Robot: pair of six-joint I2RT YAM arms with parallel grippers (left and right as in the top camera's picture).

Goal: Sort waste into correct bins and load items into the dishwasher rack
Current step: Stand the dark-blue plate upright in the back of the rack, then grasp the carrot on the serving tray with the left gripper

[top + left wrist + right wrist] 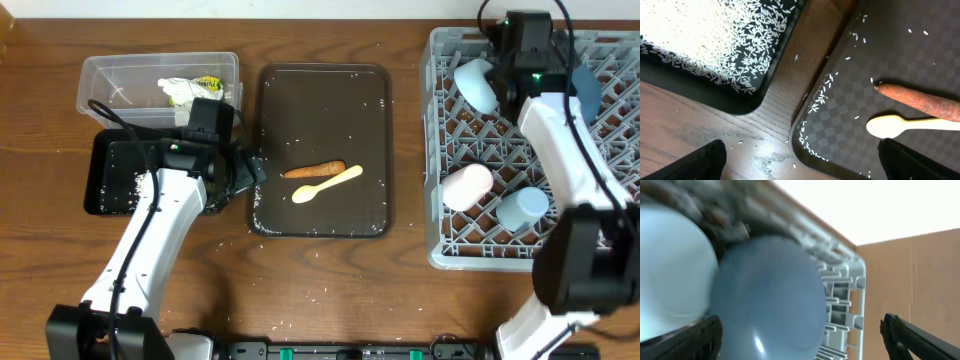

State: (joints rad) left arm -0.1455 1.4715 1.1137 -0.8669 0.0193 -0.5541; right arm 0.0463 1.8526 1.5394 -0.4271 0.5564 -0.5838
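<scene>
My left gripper [243, 178] [800, 160] is open and empty, low over the table gap between the black tray [108, 190] [747, 102] and the brown serving tray's left rim. Rice grains [715, 40] fill the black tray, and a few lie on the serving tray [817, 97]. The orange carrot stick [313, 170] [920, 97] and pale yellow spoon [326, 184] [890, 126] lie on the serving tray. The clear tub [120, 75] holds crumpled paper with a yellow-green wrapper [190, 90]. My right gripper [520, 75] [800, 335] is open over the rack [440, 150], close to the bowl [477, 85] [770, 295].
The dark brown serving tray [320, 215] [900, 45] lies mid-table. In the rack lie a pink cup [467, 186], a light blue cup [523, 208] and a dark blue plate [588, 92] partly behind my right arm. Stray rice dots the wood [300, 300].
</scene>
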